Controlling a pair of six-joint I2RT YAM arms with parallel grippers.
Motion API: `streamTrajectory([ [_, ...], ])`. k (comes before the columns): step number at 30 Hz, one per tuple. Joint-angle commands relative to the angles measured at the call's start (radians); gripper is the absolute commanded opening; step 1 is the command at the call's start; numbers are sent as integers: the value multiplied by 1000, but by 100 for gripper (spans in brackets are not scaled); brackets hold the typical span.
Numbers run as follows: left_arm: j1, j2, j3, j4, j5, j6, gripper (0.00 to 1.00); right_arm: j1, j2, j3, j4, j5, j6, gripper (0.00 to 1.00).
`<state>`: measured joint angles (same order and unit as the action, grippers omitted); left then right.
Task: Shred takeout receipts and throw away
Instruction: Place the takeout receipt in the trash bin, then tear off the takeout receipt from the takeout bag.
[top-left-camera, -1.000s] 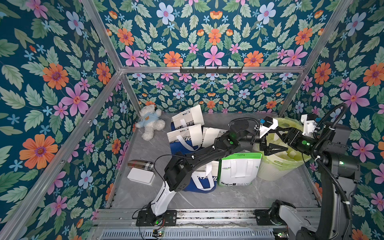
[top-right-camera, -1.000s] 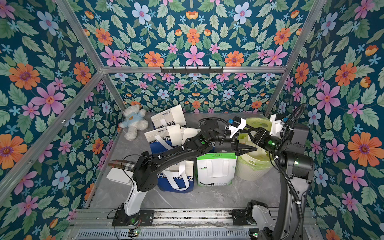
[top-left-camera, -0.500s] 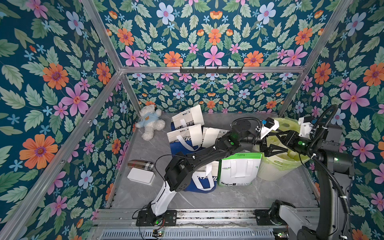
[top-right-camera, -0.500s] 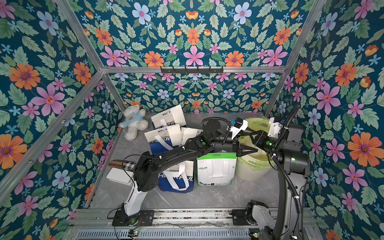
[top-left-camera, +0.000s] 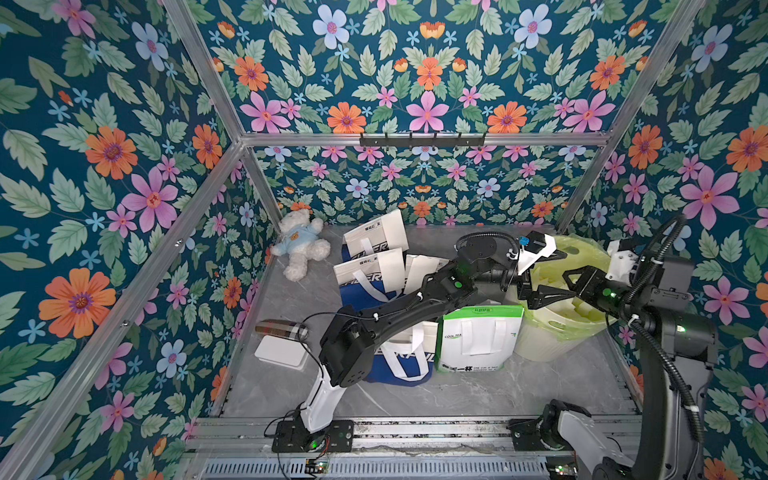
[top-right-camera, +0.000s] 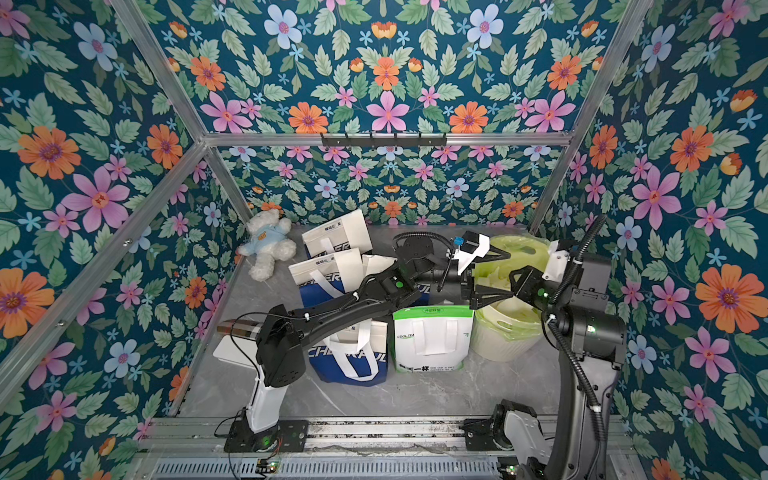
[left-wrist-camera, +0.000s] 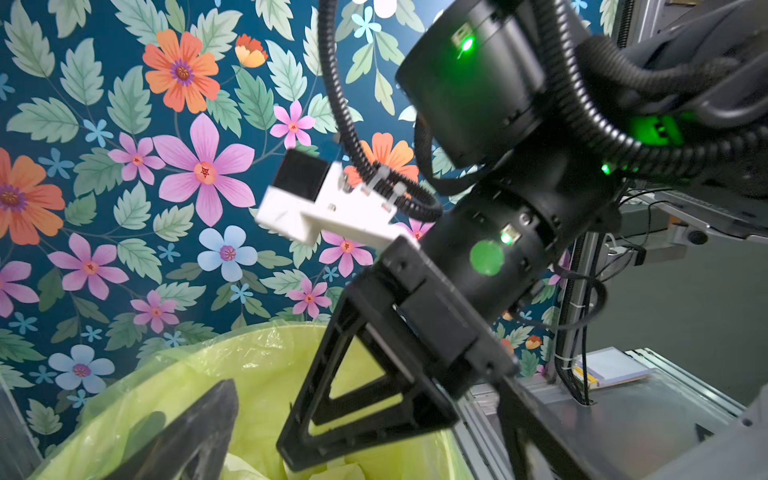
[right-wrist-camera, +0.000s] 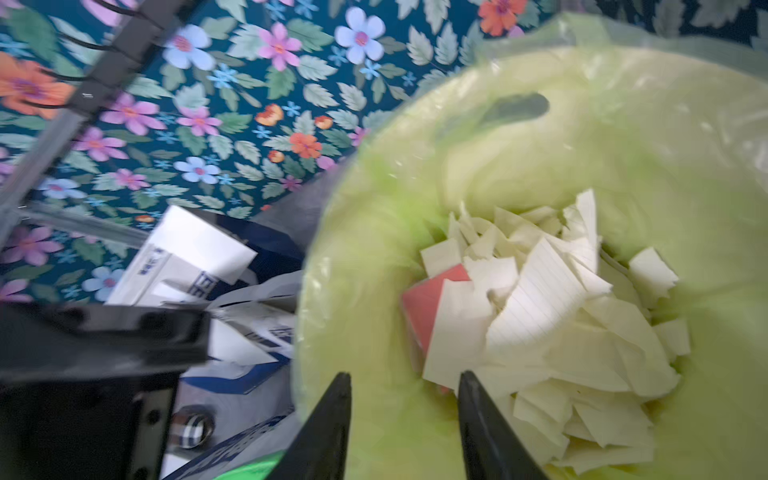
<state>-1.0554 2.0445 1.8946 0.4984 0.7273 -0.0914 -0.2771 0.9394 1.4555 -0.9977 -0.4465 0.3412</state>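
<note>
One grey table (top-left-camera: 436, 395), and two black arms reach across it to the far right corner. One bin (top-left-camera: 557, 332) stands there, lined in yellow-green, and both grippers hang over its mouth. The left gripper (top-right-camera: 494, 274) has its fingers spread wide, gripping nothing. The right gripper (right-wrist-camera: 403, 399) points into that gap, its own two fingers parted as well, clear space between them, nothing pinched.

Bags next. One green-and-white bag (top-left-camera: 478, 336) stands upright just beside the bin. A cluster of blue-and-white bags (top-left-camera: 374, 266) sits beside and behind it. I make it at least three, but the left arm covers part of them, so no firm count.

One teddy bear (top-left-camera: 299, 249) lies at the back left. One white box (top-left-camera: 280, 353) sits near the left wall, and one plaid cylinder (top-left-camera: 280, 329) lies just behind it.

And the receipts (right-wrist-camera: 540, 299): torn white scraps heaped in the bottom of the bin, too overlapped to count. One red piece (right-wrist-camera: 428, 299) lies among them, below the right gripper's fingers.
</note>
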Motion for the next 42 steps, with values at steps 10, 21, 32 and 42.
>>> streamTrajectory([
  [10, 248, -235, 10, -672, -112, 545, 99, 111, 105, 265, -17, -363, 26, 49],
  [21, 467, -179, 139, -1339, -94, 894, 76, 552, 274, 328, -45, -56, 48, 47],
  [32, 569, -218, 60, -1408, -47, 971, 61, 698, 378, 242, 46, 72, 144, 49],
  [42, 568, -217, 0, -1440, 8, 992, 53, 757, 465, 131, 236, 101, 143, 54],
])
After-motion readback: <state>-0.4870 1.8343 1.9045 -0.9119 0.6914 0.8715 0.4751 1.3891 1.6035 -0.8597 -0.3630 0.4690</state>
